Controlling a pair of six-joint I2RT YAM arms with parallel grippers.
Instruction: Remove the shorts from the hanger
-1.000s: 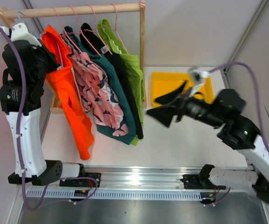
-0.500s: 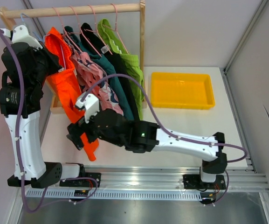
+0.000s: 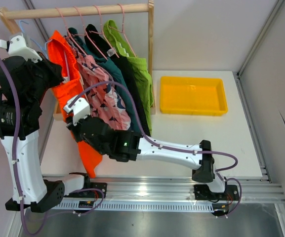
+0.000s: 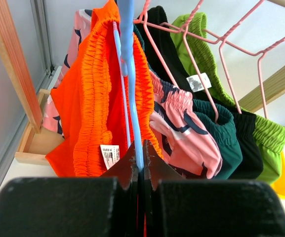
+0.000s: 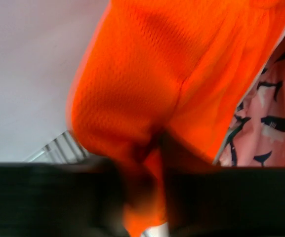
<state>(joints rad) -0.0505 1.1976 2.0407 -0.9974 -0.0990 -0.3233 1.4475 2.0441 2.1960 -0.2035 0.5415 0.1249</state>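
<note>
Reaching from its base at the near edge across to the left side of the surface [image 3: 182,131], the right pincer [image 3: 75,129] sits at the lower leg of the orange shorts [image 3: 75,89]. In the right wrist view, orange fabric runs down between its two dark fingers, but the picture is blurred. Whether the pincer has closed on the cloth or only brackets it cannot be told.

The orange shorts hang with their long axis vertical, waistband up and hem down. They are near the left edge of the surface, in front of the rack [image 3: 83,11]. Their waistband is threaded on one blue hanger [image 4: 127,49]. The left pincer [image 4: 138,158] is fully closed on the lower wire of that hanger, above the right pincer. So the shorts stretch from the left pincer at the top down past the right pincer. The right arm is the nearer one to the hem. Judging from this, sliding the shorts off calls for a downward pull from the right while the left keeps the hanger fixed.

Farther back, four more shorts hang on pink hangers [image 4: 147,17] from the wooden rack: pink with navy splotches [image 4: 182,128], teal [image 4: 221,133], black [image 4: 251,148], green [image 4: 201,44].

Count: five shorts, one blue hanger, four pink hangers as far as can be made out, one rack. One yellow tray [image 3: 191,96] lies toward the far right corner, well apart from both pincers.
</note>
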